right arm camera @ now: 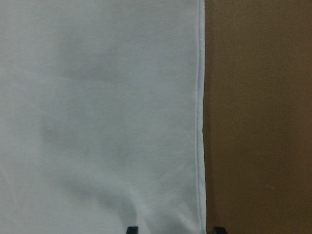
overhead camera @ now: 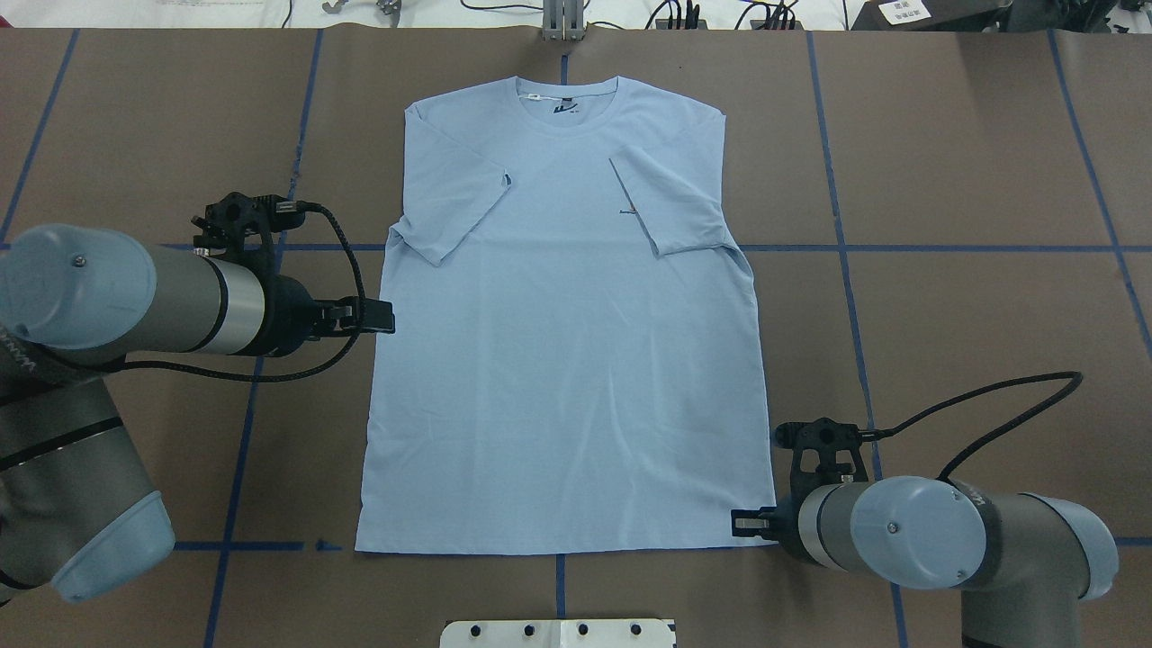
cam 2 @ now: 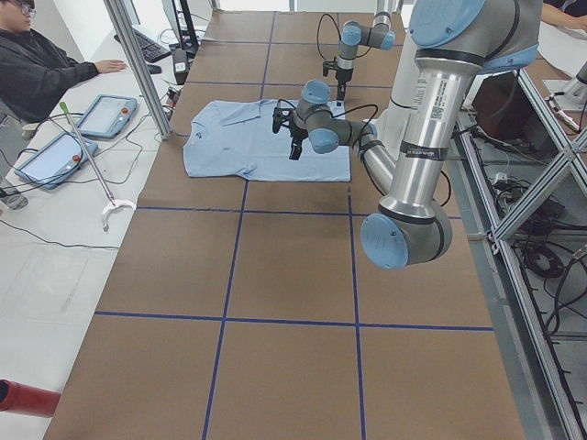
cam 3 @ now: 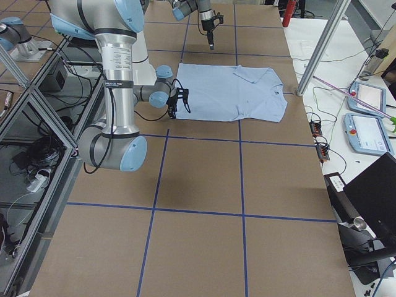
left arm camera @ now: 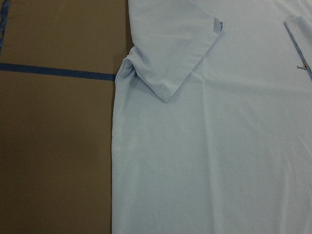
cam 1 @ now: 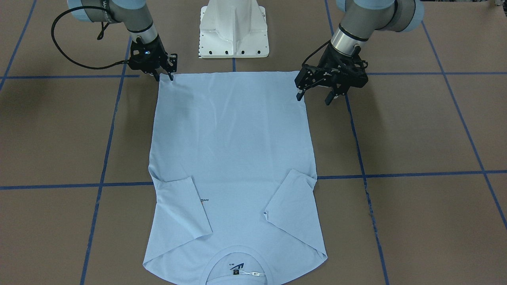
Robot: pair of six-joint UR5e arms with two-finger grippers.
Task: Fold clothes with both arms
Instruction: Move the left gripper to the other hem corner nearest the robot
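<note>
Light: bright, even and diffuse, falling from above; the brown tabletop reads matte to you.
Shadows: soft and faint; one dim patch at the front view's left edge, and weak smudges beside the arms.
T-shirt: evenly lit and pale, its creases low in contrast.
Sheen: a bright streak down the left arm in the left side view.
Focus: your fixed views are sharp.
Right wrist view: soft, with grey shade over the cloth.
Left wrist view: slightly soft, the tabletop darker at lower left.
</note>
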